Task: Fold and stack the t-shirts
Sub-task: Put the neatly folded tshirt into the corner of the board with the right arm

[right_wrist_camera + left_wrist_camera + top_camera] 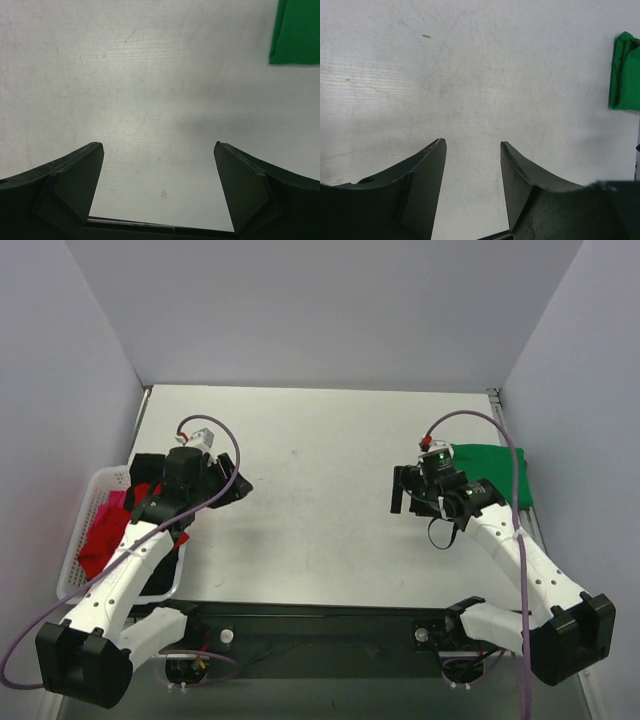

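A folded green t-shirt lies at the right edge of the table; it shows in the left wrist view and the right wrist view. Red and pink t-shirts lie crumpled in a white basket at the left. My left gripper is open and empty over bare table beside the basket; in its wrist view nothing is between the jaws. My right gripper is open and empty left of the green shirt, also seen in its wrist view.
The white table is walled by grey panels at the back and sides. The arm bases and a dark mounting bar run along the near edge. A purple cable loops over the right arm.
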You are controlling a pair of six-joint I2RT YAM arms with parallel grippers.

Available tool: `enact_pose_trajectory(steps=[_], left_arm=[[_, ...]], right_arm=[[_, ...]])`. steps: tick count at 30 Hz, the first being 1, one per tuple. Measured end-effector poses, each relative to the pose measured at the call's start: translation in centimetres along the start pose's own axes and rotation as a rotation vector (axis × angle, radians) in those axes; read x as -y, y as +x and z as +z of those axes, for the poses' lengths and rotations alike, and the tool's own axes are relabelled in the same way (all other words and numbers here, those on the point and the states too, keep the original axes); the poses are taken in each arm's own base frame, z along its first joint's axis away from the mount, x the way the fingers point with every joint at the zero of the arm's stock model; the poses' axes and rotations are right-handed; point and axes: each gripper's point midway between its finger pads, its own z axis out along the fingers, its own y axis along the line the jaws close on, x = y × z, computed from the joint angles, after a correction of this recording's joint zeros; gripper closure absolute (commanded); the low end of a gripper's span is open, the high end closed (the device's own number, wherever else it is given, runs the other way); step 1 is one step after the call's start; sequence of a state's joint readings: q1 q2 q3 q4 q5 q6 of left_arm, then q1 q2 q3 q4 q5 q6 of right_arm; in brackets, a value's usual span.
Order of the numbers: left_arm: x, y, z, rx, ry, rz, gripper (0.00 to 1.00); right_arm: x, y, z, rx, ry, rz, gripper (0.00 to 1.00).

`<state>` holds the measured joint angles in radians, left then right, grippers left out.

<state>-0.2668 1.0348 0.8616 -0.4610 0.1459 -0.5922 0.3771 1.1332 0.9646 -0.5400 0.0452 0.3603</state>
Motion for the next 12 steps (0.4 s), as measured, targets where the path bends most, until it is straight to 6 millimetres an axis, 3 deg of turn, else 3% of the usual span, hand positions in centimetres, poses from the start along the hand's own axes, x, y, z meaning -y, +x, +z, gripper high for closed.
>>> enact_pose_trajectory(steps=[6,12], left_arm=[[-1.1,-0.9,-1.1,0.078,-0.055,0.006,0.41],[-1.7,-1.6,-2.0,0.127,-0.088,0.031,0.4]], right_arm=[[-1.2,2.9,0.2,-0.019,-0.031,0.045,0.01],[-1.9,3.3,0.3,-0.01,-0.046,0.071,0.01]])
